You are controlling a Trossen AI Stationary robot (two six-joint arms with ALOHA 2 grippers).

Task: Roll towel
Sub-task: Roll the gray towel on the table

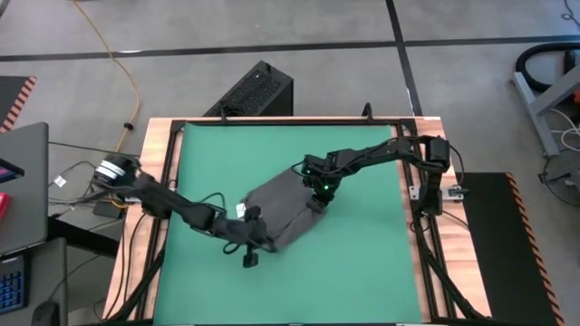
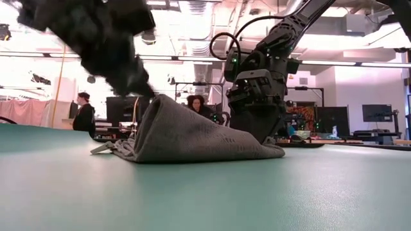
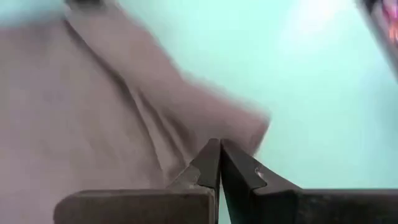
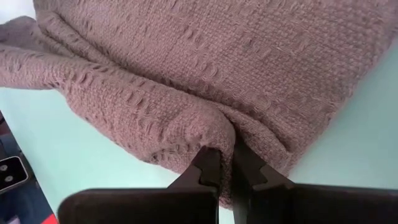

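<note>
The towel [image 1: 283,210] lies near the middle of the green mat [image 1: 362,272] on the tabletop, bunched into a loose folded heap rather than a tight roll; I judge the rolling begun but far from finished, since one side rises in a peak and the rest slopes flat. The right tool [image 4: 225,163] is closed, pinching a fold at the towel's far-right edge; the left tool [image 3: 219,163] sits at the near-left edge with fingers pressed together, though whether cloth is caught between them I cannot tell. Bare mat surrounds the towel on all sides, well clear of the frame; people sit beyond the table.
</note>
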